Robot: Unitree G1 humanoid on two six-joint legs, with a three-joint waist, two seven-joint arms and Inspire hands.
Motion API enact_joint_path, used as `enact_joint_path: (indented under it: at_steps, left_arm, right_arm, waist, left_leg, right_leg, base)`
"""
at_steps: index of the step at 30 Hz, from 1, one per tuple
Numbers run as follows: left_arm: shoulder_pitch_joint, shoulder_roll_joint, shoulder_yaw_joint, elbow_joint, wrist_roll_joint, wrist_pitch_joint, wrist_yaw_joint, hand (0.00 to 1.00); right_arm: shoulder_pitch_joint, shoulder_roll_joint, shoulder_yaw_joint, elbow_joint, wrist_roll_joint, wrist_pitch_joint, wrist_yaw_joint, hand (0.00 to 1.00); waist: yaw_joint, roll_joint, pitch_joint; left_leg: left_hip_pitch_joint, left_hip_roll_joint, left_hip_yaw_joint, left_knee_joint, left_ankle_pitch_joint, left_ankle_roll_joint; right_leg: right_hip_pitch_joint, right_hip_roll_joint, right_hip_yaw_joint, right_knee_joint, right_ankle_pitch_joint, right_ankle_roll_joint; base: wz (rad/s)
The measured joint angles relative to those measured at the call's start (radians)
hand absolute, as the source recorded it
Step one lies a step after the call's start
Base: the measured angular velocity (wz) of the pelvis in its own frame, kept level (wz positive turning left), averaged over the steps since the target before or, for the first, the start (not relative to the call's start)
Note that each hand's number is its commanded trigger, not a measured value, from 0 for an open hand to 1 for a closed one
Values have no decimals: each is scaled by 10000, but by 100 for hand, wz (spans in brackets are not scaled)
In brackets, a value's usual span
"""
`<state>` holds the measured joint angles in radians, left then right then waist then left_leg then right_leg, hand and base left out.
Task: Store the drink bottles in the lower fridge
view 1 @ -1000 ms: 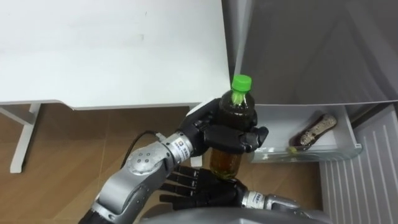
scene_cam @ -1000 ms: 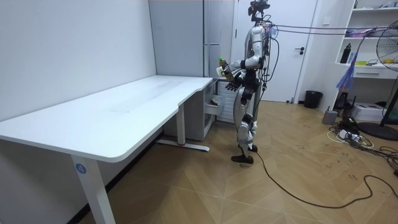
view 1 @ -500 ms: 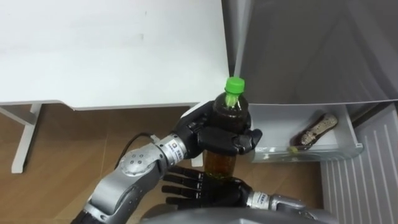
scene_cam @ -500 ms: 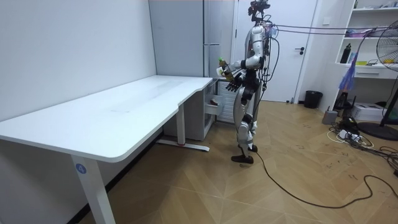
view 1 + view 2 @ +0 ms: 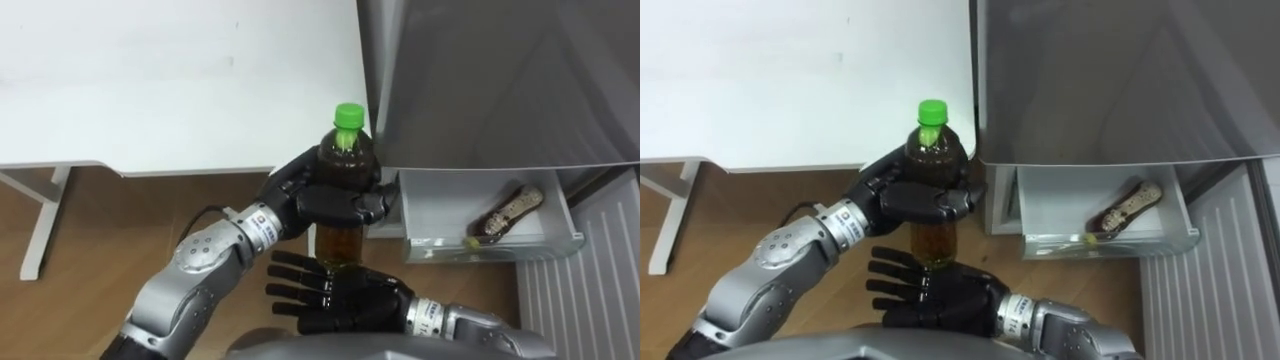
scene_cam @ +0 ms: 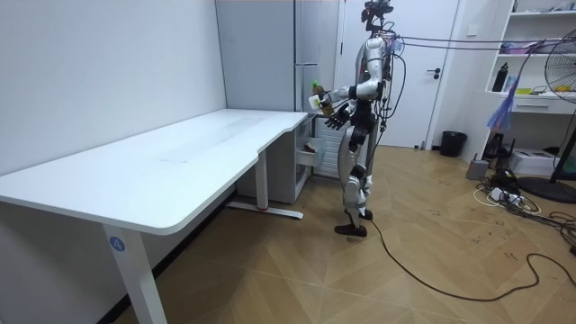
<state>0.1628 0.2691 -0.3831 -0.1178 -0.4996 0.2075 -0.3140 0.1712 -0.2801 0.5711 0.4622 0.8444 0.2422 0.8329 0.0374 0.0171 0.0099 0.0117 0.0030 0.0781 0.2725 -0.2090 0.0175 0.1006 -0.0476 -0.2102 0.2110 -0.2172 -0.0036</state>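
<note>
Robot stands where the tall grey metal fridge [image 5: 500, 80] meets the end of the long white bench [image 5: 180, 80]. The fridge's pale grey bottom drawer [image 5: 430, 210] is pulled out. Left hand [image 5: 335, 205] is wrapped round the middle of the clear plastic bottle of brown tea with a green cap [image 5: 347, 158], upright in the air just left of the drawer. Right hand [image 5: 350, 300] sits under the base, palm up, fingers spread. Bottle looks full, so fairly heavy. Walls are smooth and may slip. Best hold: mid-body plus support underneath. A small brownish oblong item [image 5: 508, 208] lies in the drawer.
</note>
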Motion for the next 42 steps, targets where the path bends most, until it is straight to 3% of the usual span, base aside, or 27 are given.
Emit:
enact_joint_path:
  at_steps: [7,20,30,42]
  left_arm:
    - [68,-10,81,0,-2,46,-90,100]
    - [214,-45,-40,315,-198,53,-109,100]
    - [199,-102,-255,869,-578,52,-381,100]
    - [195,138,-364,1117,-875,47,-772,100]
  right_arm:
    - [88,95,-142,-208,-2,23,10,0]
    - [186,28,-124,-256,-135,453,-58,0]
    - [366,-102,-25,-258,-211,507,-147,0]
    - [304,-286,274,-256,-204,661,-157,0]
  waist:
    - [-36,26,-25]
    - [-32,-88,-10]
    - [-28,2,-93]
    - [-7,9,-55]
  left_leg:
    - [-26,-5,-10,-38,0,-2]
    - [5,-5,-116,-6,-8,0]
    - [-13,-1,12,-67,-5,2]
    - [-108,7,33,-46,-7,4]
  right_leg:
    - [41,0,-31,-60,4,-3]
    - [98,24,-98,-60,6,-2]
    - [-27,-28,-15,-14,5,-1]
    - [-124,-25,6,-36,2,0]
  base:
    - [0]
    - [1]
    - [-3]
    - [0]
